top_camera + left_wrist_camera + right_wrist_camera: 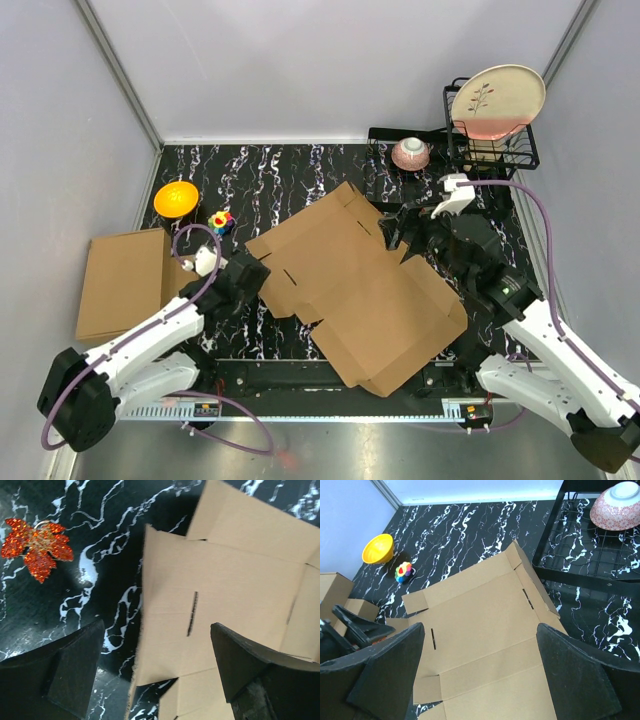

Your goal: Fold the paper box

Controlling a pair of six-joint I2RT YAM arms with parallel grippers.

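Overhead view. The paper box [350, 290], still a mostly flat die-cut sheet of brown corrugated board, lies diagonally across the middle of the black marbled table surface [270, 180]. Its near corner reaches the near edge and its far flaps point toward the far right corner.

The left gripper [252, 276] hangs over the sheet's left margin with its jaws spread wide. In the left wrist view one finger is above bare marble and the other above cardboard, with nothing pinched between them. A narrow slot [192, 612] in the panel lies between the two fingers. The right gripper [405, 226] stands at the sheet's far right flaps, likewise spread and holding nothing.

Surroundings:
- An orange bowl [176, 198] and a small multicoloured toy [221, 221] sit near the far left corner, apart from the sheet.
- A stack of plain cardboard [125, 283] lies along the left edge, beside the left arm.
- A glittery red leaf [37, 547] rests on the marble near the sheet's left flap, apart from it.
- At the far right corner, a wire dish rack [490, 150] holds a plate [497, 100] on edge.
- A pink bowl [411, 153] sits on a black tray [380, 135] next to the rack, close behind the right gripper.

Nothing rests on the sheet itself.
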